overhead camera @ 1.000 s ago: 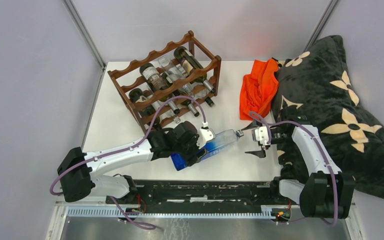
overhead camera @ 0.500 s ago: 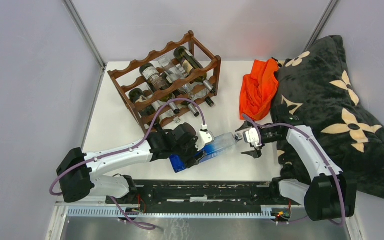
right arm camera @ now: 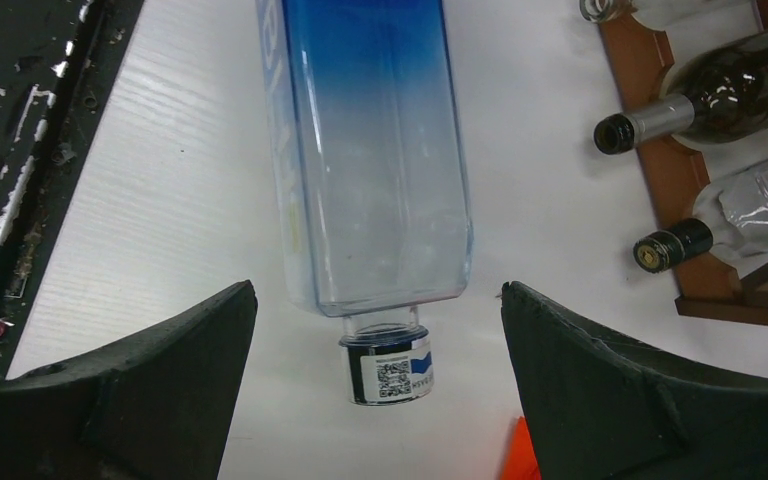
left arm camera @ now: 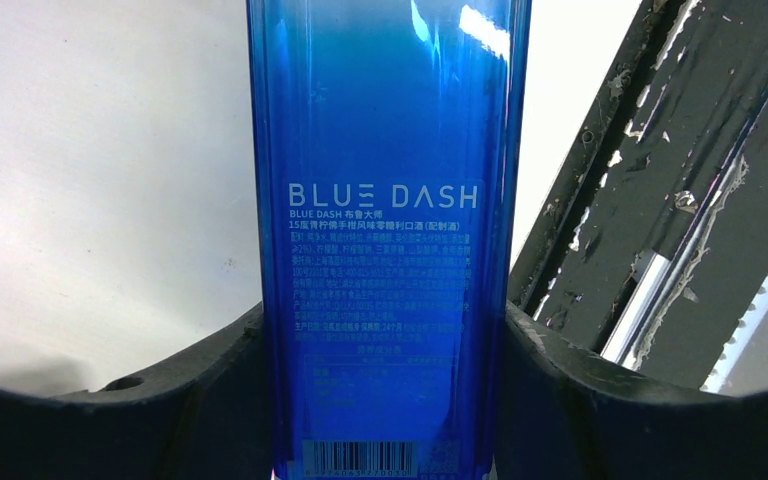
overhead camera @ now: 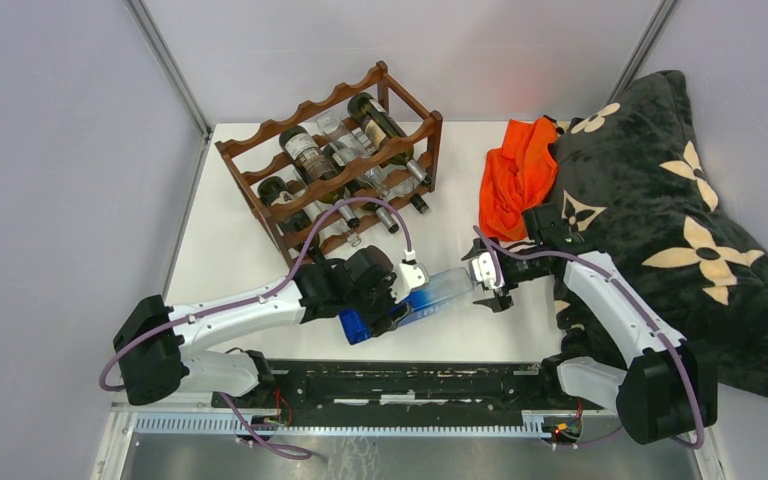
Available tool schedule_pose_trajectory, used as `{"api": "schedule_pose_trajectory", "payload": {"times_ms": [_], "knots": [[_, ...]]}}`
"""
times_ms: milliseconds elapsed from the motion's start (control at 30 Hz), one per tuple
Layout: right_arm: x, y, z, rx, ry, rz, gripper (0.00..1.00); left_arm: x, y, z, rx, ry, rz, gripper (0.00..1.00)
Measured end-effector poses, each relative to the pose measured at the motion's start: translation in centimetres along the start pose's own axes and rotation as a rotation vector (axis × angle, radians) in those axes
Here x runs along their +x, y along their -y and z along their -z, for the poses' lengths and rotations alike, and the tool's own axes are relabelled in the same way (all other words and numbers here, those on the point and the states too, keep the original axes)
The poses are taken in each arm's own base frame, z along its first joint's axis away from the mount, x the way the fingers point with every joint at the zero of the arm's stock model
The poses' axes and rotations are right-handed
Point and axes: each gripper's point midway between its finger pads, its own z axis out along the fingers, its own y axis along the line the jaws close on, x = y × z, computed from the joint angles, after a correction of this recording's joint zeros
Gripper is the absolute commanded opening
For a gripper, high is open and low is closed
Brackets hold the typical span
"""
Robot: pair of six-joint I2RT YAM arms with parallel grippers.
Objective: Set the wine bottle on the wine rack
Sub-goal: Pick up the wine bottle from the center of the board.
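- The wine bottle [overhead camera: 445,287], clear glass shading to blue at the base, is held low over the table [overhead camera: 230,260] near its front edge. Its base points to 8 o'clock and its cap [right arm camera: 392,372] to 2 o'clock.
- The left gripper [overhead camera: 398,297] is clamped on the blue lower half of the bottle, one finger on each flat side.
- The right gripper [overhead camera: 487,283] is spread wide and holds nothing. It faces the cap end, with a finger on either side and clear of the glass.
- The step in hand looks like a second grip. Centre the neck between the fingers first, then close on the square shoulder rather than the small cap.
- Keep the left grip firm until the right one has closed.
- The wine rack [overhead camera: 330,170] stands at 11 o'clock from the bottle and already holds several bottles, so choose a free cradle.
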Motion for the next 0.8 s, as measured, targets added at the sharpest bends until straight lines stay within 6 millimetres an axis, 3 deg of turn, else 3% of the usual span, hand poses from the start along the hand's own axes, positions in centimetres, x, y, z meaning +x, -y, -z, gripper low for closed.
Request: {"api": "schedule_pose_trajectory", "payload": {"times_ms": [267, 500, 800], "knots": [[0.3, 0.6, -1.8, -0.030, -0.022, -0.083, 0.98, 0.0, 0.3, -0.1, 0.021, 0.000, -0.011, 0.02], [0.6, -1.0, -4.1, -0.135, -0.054, -0.129, 0.98, -0.1, 0.3, -0.3, 0.024, -0.009, -0.021, 0.02], [0.6, -1.2, -4.7, -0.152, -0.077, -0.155, 0.95, -0.2, 0.4, -0.3, 0.030, -0.008, -0.021, 0.02]]}}
